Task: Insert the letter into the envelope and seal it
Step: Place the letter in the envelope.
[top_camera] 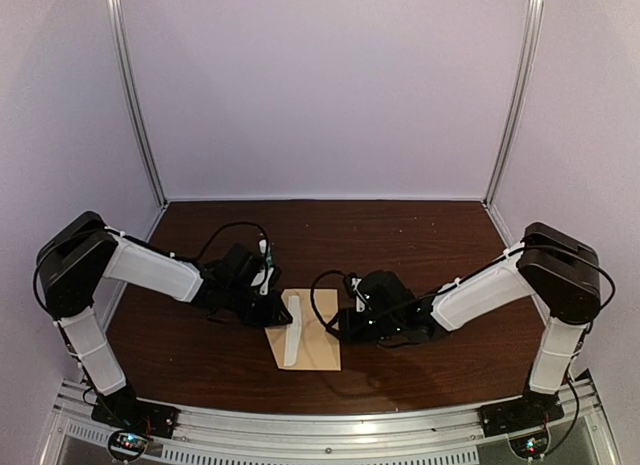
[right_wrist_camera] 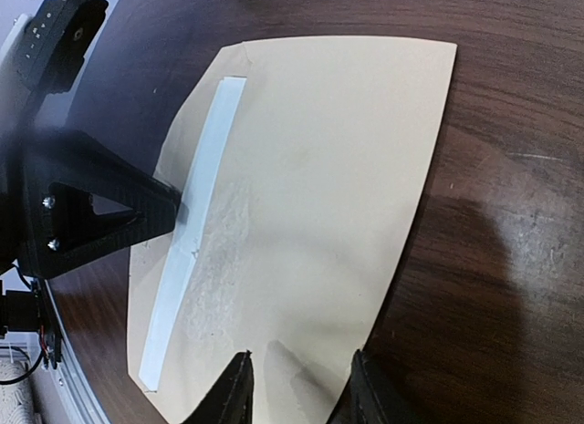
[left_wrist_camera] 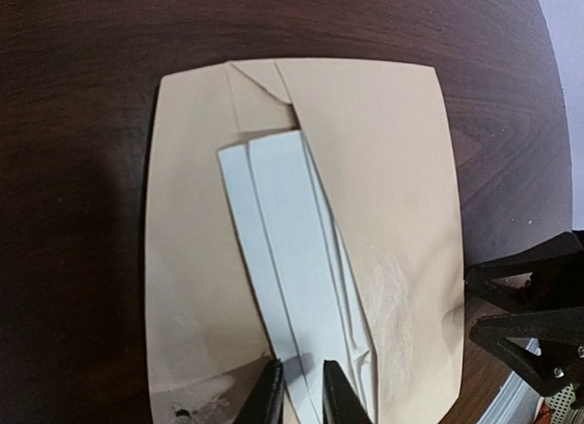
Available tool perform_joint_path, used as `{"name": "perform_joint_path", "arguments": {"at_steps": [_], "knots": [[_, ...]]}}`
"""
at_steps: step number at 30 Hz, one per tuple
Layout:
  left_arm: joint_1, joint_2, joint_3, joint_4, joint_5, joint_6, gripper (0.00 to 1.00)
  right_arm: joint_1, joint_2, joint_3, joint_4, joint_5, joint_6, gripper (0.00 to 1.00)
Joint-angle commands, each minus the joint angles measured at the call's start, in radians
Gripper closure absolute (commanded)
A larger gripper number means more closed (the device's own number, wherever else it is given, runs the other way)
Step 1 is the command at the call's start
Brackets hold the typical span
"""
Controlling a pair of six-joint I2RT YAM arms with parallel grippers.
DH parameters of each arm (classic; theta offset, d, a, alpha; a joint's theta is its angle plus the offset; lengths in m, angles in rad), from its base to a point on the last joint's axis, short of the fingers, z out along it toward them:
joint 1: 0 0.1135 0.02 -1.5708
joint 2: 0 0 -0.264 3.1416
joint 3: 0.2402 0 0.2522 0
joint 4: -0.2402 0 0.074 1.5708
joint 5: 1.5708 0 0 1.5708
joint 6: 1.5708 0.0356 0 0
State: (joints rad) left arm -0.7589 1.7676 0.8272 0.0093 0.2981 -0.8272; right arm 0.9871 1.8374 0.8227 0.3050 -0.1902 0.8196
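The flat tan kraft paper envelope lies near the six o'clock edge of the dark brown wooden table. The folded pale cream paper letter sits along its nine o'clock side, partly under the raised flap. The left gripper, at ten o'clock, rests on the letter, slightly open. The right gripper, at three o'clock, stands half-spread over the envelope's edge.

- The envelope lies flat on the table, towards the front, between the two arms.
- The letter lies along the envelope's left side, one long edge tucked under the envelope's upper layer.
- The left gripper is at the envelope's left, on the letter.
- The right gripper is over the envelope's right edge.
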Motion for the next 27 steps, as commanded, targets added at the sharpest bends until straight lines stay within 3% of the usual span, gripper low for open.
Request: {"name": "perform_joint_path", "arguments": {"at_steps": [1,12,17,27], "knots": [[-0.002,0.044,0.004,0.022,0.032,0.010,0.86,0.004,0.039,0.018,-0.012,-0.020,0.003,0.63],[-0.013,0.067,-0.001,0.084,0.081,-0.016,0.86,0.001,0.042,0.031,-0.021,-0.020,-0.005,0.64],[-0.017,-0.001,-0.018,0.067,0.030,-0.015,0.86,-0.004,0.009,0.038,-0.045,-0.009,-0.017,0.63],[-0.030,-0.186,-0.064,0.002,0.001,-0.016,0.71,0.008,-0.165,-0.016,-0.124,-0.021,-0.017,0.51]]}}
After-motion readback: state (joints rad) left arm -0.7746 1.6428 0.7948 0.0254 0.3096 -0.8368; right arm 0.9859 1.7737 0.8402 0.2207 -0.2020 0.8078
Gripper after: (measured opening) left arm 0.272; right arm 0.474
